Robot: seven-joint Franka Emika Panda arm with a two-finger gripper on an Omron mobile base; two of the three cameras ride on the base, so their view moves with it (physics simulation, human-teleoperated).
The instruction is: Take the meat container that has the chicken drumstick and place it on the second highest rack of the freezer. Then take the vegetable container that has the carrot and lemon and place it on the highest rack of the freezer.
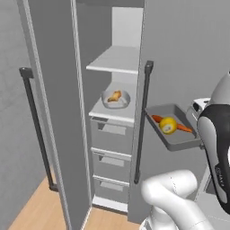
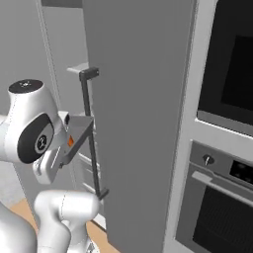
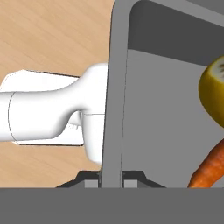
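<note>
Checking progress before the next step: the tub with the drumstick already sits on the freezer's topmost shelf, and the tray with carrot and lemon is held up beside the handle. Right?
Not quite. In the left base view the tub with the drumstick sits on the second shelf down; the topmost shelf is bare. The tray with carrot and lemon is indeed held up beside the handle.

Rises white from the lower right of the left base view, elbow bent low, dark-jointed forearm climbing along the right edge. Reaches leftward at mid-height with the hand pointing down, wrist turned toward the open side. Gripper (image 3: 111,177) pinched nearly shut, jaws set one on either side of a thin upright wall of the vegetable container (image 1: 174,126), clamping its near rim; the fingertips (image 3: 87,180) show dark at the bottom of the hand view. Carries that tray clear in the air, roughly level. Seen from the right base view, bulks at the left with the round wrist joint high.
</note>
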